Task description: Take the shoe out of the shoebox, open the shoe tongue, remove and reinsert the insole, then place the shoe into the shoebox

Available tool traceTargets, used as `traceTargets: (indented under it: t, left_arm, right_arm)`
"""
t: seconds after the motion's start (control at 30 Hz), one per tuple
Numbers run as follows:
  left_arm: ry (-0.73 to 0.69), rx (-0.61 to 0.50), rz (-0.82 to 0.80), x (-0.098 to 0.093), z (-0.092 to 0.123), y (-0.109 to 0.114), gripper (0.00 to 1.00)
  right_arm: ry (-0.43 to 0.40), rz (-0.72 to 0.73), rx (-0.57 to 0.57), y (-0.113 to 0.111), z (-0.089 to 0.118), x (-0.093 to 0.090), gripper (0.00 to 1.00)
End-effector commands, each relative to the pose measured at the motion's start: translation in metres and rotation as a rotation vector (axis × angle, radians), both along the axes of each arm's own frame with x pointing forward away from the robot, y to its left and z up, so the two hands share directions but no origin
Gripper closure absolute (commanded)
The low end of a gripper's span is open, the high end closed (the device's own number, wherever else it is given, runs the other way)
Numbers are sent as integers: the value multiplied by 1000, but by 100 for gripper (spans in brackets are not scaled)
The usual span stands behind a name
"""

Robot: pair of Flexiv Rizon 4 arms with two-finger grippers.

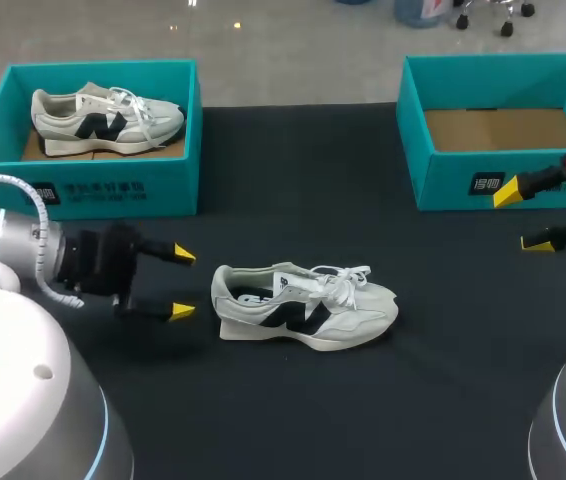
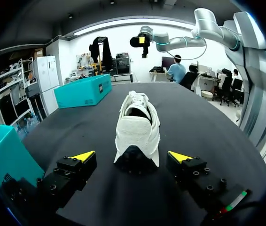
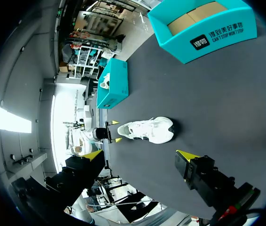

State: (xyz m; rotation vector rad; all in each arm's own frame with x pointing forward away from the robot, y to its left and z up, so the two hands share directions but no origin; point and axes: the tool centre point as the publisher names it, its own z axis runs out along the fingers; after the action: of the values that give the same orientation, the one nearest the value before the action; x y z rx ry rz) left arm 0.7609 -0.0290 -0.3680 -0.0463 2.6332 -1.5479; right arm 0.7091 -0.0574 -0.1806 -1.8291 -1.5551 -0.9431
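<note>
Closest in, the left gripper (image 1: 182, 283) sits at the frame's lower left, fingers spread wide and gripping nothing. Just off its tips is the heel of the white sneaker (image 1: 308, 307), upright on the black table (image 1: 383, 410) at centre. At the right edge, the right gripper (image 1: 522, 218) is likewise wide open and empty-handed, near the right shoebox (image 1: 463, 185). The left shoebox (image 1: 93, 190), upper left, holds a matching sneaker (image 1: 103, 118).

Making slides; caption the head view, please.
Left gripper open, facing the shoe; right gripper open beside the empty shoebox.
</note>
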Motion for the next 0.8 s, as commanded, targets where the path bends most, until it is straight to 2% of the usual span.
traceTargets:
  t: [0.03,0.27,0.8]
  left_arm:
    - [27,31,-1,15,-15,-15,0]
    - [51,65,-45,23,-24,-25,0]
    - [106,85,-137,5,-29,-45,0]
  right_arm:
    - [1,0,-1,0,0,0,0]
    - [1,0,-1,0,0,0,0]
    - [1,0,-1,0,0,0,0]
